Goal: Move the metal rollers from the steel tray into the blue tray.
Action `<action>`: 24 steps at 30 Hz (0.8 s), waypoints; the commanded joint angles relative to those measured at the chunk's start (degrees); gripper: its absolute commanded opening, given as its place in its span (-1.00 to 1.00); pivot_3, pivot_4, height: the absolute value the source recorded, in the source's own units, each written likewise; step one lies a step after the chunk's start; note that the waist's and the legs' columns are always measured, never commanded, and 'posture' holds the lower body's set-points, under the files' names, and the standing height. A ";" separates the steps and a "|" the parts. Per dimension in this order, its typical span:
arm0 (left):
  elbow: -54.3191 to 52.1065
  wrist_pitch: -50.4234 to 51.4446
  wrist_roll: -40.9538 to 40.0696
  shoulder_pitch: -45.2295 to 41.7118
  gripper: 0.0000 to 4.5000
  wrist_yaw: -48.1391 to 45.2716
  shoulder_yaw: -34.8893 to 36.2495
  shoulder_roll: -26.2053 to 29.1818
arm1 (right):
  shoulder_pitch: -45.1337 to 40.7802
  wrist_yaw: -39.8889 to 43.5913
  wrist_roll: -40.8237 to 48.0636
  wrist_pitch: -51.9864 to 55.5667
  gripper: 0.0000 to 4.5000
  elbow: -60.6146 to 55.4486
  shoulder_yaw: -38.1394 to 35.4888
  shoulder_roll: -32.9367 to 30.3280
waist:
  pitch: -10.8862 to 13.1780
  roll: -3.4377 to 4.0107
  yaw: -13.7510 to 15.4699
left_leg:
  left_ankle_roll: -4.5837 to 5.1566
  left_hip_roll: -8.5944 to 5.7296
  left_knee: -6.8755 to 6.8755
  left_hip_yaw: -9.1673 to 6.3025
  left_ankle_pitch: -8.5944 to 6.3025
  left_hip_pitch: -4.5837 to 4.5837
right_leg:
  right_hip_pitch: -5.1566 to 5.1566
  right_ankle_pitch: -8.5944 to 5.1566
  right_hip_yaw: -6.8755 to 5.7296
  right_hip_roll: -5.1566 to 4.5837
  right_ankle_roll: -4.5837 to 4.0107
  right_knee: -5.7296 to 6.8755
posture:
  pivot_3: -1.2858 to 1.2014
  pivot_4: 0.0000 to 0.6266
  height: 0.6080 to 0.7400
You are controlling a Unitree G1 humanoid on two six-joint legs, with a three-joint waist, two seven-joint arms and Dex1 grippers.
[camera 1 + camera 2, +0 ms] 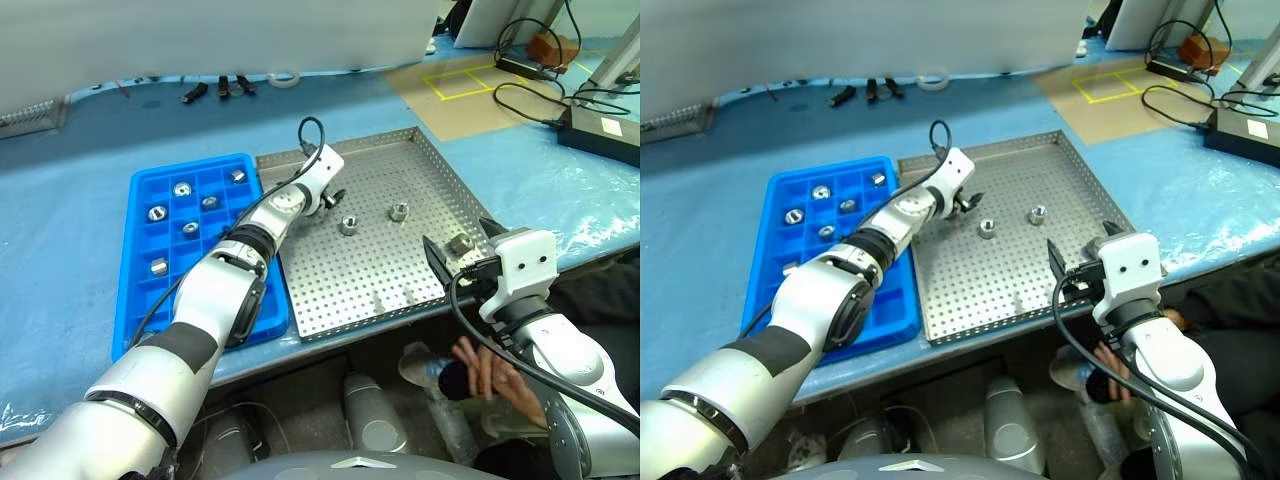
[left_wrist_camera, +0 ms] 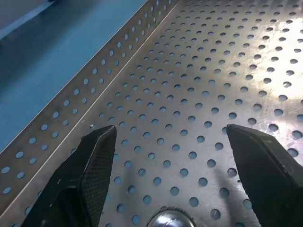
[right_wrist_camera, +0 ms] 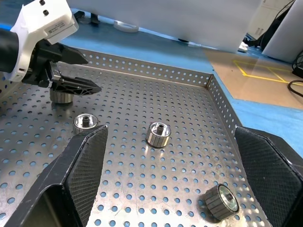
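The steel tray (image 1: 330,290) lies in the middle of the table with the blue tray (image 1: 140,300) against its left side. Three metal rollers (image 1: 349,225) (image 1: 399,211) (image 1: 460,243) lie loose on the steel tray. Another roller (image 3: 60,94) sits just under my left gripper (image 1: 336,199), which is open and low over the tray's far left part; this roller (image 2: 170,220) shows between the bases of the fingers. Several rollers (image 1: 182,188) sit in compartments of the blue tray. My right gripper (image 1: 454,232) hangs open and empty over the steel tray's near right edge.
Small tools (image 1: 195,92) and a tape roll (image 1: 285,78) lie at the back of the table. Cardboard with yellow tape (image 1: 470,85) and a cabled power box (image 1: 600,130) are at the far right. A person's hand (image 1: 485,370) is below the table's front edge.
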 commanded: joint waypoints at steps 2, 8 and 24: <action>-0.50 1.59 2.17 0.11 0.73 0.91 -1.40 1.17 | 0.70 -1.36 -1.16 0.19 1.00 -3.68 0.77 0.48 | 0.00 0.00 -0.01 | 0.01 0.01 0.00 0.00 0.00 0.00 | 0.00 0.00 -0.01 0.00 0.00 0.00 | -0.49 -0.52 1.00; -0.22 5.11 3.97 1.25 0.73 -3.16 -3.37 0.43 | 0.69 -1.75 -1.77 0.15 1.00 -3.63 1.32 0.78 | 0.00 -0.01 0.14 | 0.00 0.00 0.00 -0.01 0.00 -0.03 | 0.01 0.00 -0.03 -0.01 0.00 -0.02 | -0.49 -0.52 1.00; -0.32 12.48 6.03 2.42 0.18 -8.19 -5.79 1.62 | 0.70 -1.79 -2.55 -0.54 1.00 -2.72 1.71 1.71 | -0.01 0.00 -0.08 | -0.03 0.09 -0.01 -0.07 -0.01 0.12 | 0.26 -0.01 -0.28 -0.02 0.02 -0.10 | -0.49 -0.52 1.00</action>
